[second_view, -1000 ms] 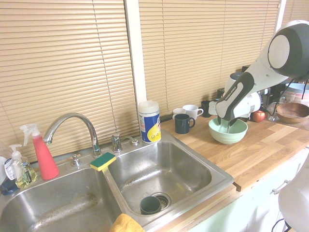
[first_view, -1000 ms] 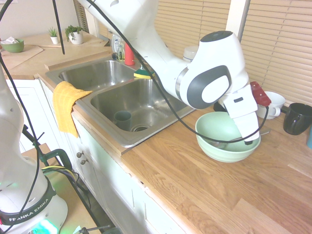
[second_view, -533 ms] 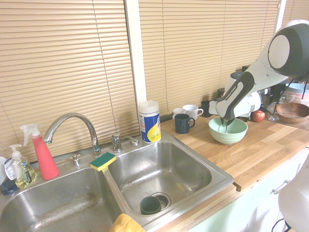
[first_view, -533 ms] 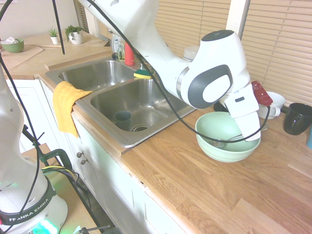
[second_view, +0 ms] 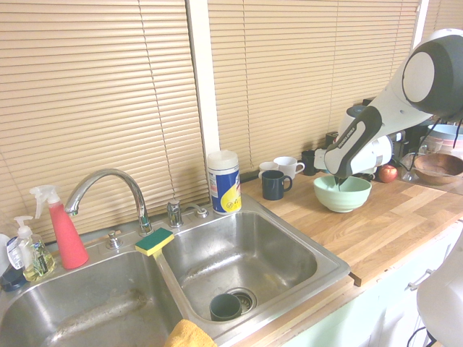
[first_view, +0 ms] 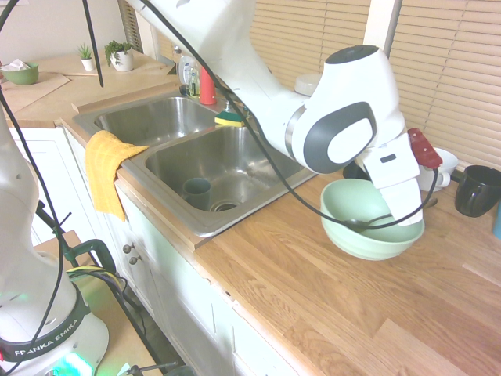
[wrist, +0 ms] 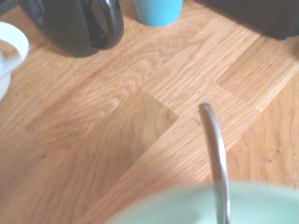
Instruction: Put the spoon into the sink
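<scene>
The spoon lies in a pale green bowl on the wooden counter, its thin handle reaching over the bowl's far rim. My gripper reaches down into the bowl at the handle and is shut on the spoon. In the second exterior view the gripper dips into the same bowl. The sink has two steel basins, to the left of the bowl in the first exterior view, with a chrome faucet behind it.
A dark cup stands in the nearer basin. A yellow cloth hangs over the sink's front edge, and a sponge sits behind it. A black mug and a white mug stand beyond the bowl.
The gripper has closed on the spoon's handle inside the bowl. The green bowl has slid a little away from the sink.
</scene>
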### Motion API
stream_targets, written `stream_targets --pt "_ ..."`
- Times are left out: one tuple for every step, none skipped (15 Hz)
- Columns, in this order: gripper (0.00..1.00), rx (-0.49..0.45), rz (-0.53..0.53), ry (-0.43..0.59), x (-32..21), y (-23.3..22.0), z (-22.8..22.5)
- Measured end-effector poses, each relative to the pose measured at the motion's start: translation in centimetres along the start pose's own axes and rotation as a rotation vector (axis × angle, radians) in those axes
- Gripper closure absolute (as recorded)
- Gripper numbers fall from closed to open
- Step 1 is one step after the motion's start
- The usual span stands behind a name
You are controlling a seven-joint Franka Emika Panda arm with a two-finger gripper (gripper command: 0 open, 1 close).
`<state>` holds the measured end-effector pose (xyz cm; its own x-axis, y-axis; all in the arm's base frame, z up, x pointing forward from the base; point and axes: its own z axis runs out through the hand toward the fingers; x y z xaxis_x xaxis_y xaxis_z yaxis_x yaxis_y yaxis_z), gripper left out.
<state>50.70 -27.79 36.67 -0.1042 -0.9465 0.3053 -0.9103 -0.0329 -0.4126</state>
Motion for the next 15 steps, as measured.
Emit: stream_targets --pt "1.0 0.012 0.001 0.005 0.2 -0.2 -0.8" --pt "1.0 0.024 0.003 0.008 0.3 -0.3 -1.6" --pt "1.0 0.035 0.006 0.011 0.4 -0.3 -2.5" --pt "1.0 0.045 0.006 0.014 0.5 -0.3 -3.3" --pt "1.0 0.053 0.008 0.016 0.5 -0.1 -4.0" --pt "1.0 0.06 0.01 0.017 0.5 0.1 -4.7" --pt "1.0 0.073 0.011 0.02 0.5 0.2 -5.7" --pt "1.0 0.09 0.011 0.027 0.7 0.2 -7.0" --pt "1.0 0.112 0.007 0.036 0.8 0.1 -8.6" --pt "1.0 0.13 0.0 0.046 0.9 -0.1 -10.4" --pt "1.0 0.148 -0.002 0.053 1.0 -0.4 -12.3" --pt "1.0 0.167 -0.011 0.061 0.8 -0.6 -14.2" --pt "1.0 0.183 -0.026 0.072 0.4 -0.9 -16.1" --pt "1.0 0.198 -0.043 0.08 -0.3 -1.2 -17.8" --pt "1.0 0.211 -0.073 0.088 -1.4 -1.5 -19.6"
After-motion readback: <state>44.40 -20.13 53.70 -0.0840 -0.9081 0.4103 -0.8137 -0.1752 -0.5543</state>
